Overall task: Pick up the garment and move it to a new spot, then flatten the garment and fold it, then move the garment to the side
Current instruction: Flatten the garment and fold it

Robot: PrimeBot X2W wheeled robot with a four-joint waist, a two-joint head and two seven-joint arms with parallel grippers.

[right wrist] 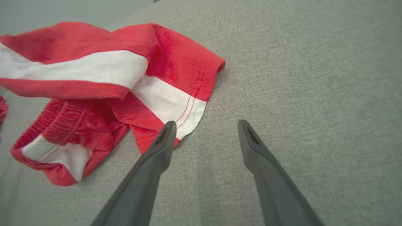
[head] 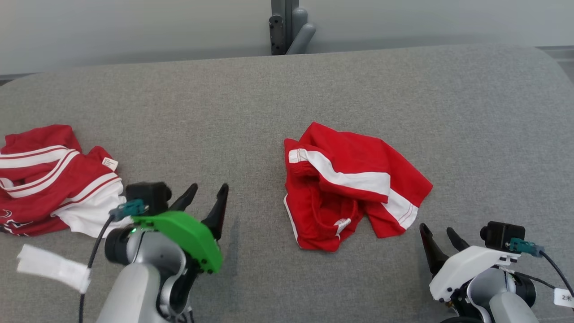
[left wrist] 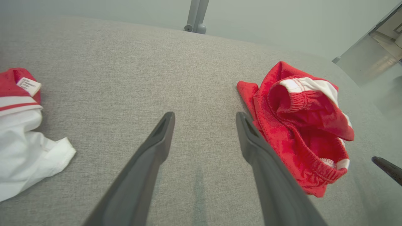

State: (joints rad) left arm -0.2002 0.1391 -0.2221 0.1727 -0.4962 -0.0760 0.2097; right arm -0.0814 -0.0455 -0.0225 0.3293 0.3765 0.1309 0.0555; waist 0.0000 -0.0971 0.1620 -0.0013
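Left gripper (head: 208, 187) and right gripper (head: 436, 228) gape empty; pinching the crumpled centre-frame shorts (head: 350, 184) could snag only one layer.

You've got red shorts (head: 354, 184) with a white band, a red-and-white striped shirt (head: 49, 179), and grey tabletop (head: 314, 89).
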